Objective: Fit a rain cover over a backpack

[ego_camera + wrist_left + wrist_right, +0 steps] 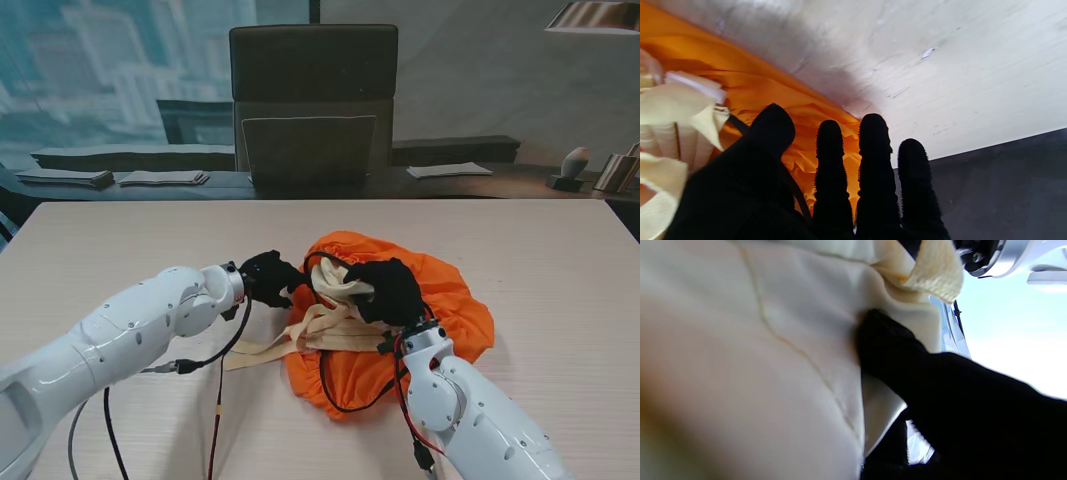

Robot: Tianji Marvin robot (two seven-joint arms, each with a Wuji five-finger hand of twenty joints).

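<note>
The orange rain cover [440, 300] already wraps most of the cream backpack [340, 282], which lies mid-counter [120, 240] with its straps [300, 335] spilling toward me. My right hand [388, 290] presses into the pack's fabric, fingers [880, 336] clamped on it. My left hand [268, 278] sits at the cover's gathered left rim, fingers [830, 146] straight and spread apart, gripping nothing that I can see. That edge is left to pull over.

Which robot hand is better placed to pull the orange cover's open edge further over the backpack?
Probably the left robot hand: it sits at the cover rim. The right robot hand presses the backpack.
</note>
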